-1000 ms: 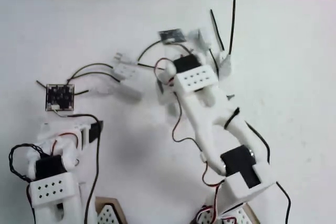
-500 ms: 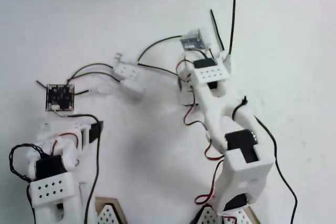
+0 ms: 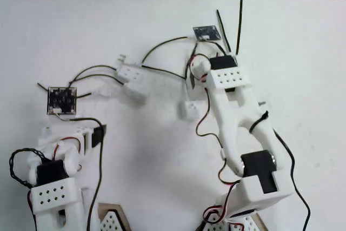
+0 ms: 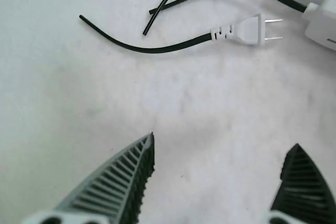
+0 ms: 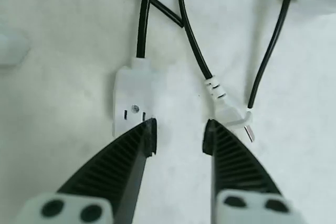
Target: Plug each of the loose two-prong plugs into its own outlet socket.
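Observation:
My right gripper [image 5: 178,129] is open and hangs just above the table. A white outlet socket [image 5: 131,108] on a black cord lies beside one fingertip, and a white two-prong plug [image 5: 228,111] beside the other. Nothing is between the fingers. From above, the right arm [image 3: 224,77] is at mid-table, with a white socket block [image 3: 189,110] beside it. My left gripper [image 4: 223,142] is open and empty over bare table. Farther ahead lie another white plug [image 4: 247,30] and two white sockets [image 4: 325,24]. From above, the left gripper [image 3: 75,132] sits at the near left.
A dark square camera board sits at the left and a second one [image 3: 206,32] at the back centre, both on the arms' wrists. A white socket block [image 3: 130,73] sits between them. Loose black cord ends [image 3: 239,20] stick out behind the right arm.
The right arm swung to the right, and its dark camera board moved with it. The left arm kept still.

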Controlling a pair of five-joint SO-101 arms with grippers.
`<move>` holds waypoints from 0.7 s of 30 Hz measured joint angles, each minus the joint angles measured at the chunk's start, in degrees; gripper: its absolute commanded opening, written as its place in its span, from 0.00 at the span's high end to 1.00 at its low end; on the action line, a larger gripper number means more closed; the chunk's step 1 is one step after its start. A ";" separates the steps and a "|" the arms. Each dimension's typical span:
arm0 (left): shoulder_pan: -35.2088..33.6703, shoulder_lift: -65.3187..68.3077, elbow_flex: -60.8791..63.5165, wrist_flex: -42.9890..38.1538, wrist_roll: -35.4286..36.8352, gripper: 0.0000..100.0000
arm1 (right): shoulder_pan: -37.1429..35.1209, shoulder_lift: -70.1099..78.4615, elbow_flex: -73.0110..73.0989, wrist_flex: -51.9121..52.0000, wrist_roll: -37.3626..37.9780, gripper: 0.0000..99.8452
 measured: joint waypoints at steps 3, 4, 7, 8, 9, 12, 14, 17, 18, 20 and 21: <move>0.00 0.00 0.00 0.00 0.00 0.63 | -0.09 1.67 0.26 0.00 0.00 0.83; 0.00 0.00 0.00 0.00 0.00 0.63 | -0.35 2.02 0.26 0.00 0.00 0.83; 0.00 0.00 0.00 0.00 0.00 0.63 | -2.20 2.11 0.26 0.00 0.00 0.83; 0.00 0.00 0.00 0.00 0.00 0.63 | -2.81 2.11 0.26 0.00 0.00 0.83; 0.00 0.00 0.00 0.00 0.00 0.63 | -3.34 2.20 0.26 0.00 -0.18 0.83; 0.00 0.00 0.00 0.00 0.00 0.63 | -4.75 2.55 0.26 0.00 -2.90 0.83; 0.00 0.00 0.00 0.00 0.00 0.63 | -5.54 3.87 0.26 0.00 -4.48 0.83; 0.00 0.00 0.00 0.00 0.00 0.63 | -5.27 6.95 0.26 -1.67 -6.15 0.83; 0.00 0.00 0.00 0.00 0.00 0.63 | -5.19 8.18 0.26 -2.46 -6.59 0.83; 0.00 0.00 0.00 0.00 0.00 0.63 | -5.45 9.93 0.09 -3.78 -7.56 0.83; 0.00 0.00 0.00 0.00 0.00 0.63 | -5.63 10.29 0.00 -4.31 -8.00 0.83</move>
